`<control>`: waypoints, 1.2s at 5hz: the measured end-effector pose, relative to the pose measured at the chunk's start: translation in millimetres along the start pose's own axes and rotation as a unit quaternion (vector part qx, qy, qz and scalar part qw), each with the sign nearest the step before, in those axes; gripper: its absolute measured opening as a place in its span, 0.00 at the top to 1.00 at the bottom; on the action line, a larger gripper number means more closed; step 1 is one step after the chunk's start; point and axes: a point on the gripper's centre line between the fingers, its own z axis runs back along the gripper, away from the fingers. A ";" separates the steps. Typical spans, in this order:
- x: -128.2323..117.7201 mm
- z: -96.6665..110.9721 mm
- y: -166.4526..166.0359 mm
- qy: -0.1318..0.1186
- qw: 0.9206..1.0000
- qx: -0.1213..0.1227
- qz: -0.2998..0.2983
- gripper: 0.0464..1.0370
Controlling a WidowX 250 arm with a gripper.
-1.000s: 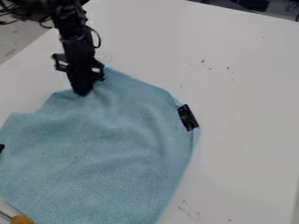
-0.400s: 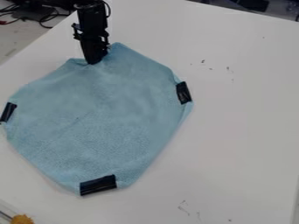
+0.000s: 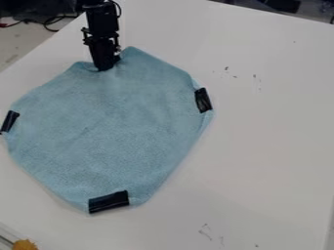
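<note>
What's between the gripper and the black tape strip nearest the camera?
A bare stretch of blue cloth runs from the gripper to that black tape strip in the camera view.

One slanted look down on my desk (image 3: 267, 146).
The camera faces my tool (image 3: 104, 68) from across the desk, near enough that the blue cloth (image 3: 111, 132) spans from the left edge past the middle, yet takes in floor (image 3: 23, 44) at upper left.
</note>
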 end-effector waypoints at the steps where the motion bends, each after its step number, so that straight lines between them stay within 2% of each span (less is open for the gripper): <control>1: -0.2 -1.5 -3.1 0.000 1.000 0.009 0.002 0.49; 2: 0.7 1.4 -8.0 0.002 1.000 0.020 0.008 0.22; 3: 1.3 2.4 -5.9 0.015 0.999 0.047 0.009 0.04; 4: 2.9 18.2 9.5 0.020 0.994 0.107 0.014 0.04; 5: 10.3 32.4 22.9 0.005 0.986 0.165 0.021 0.04; 6: 21.5 47.2 27.2 -0.017 0.978 0.207 0.036 0.04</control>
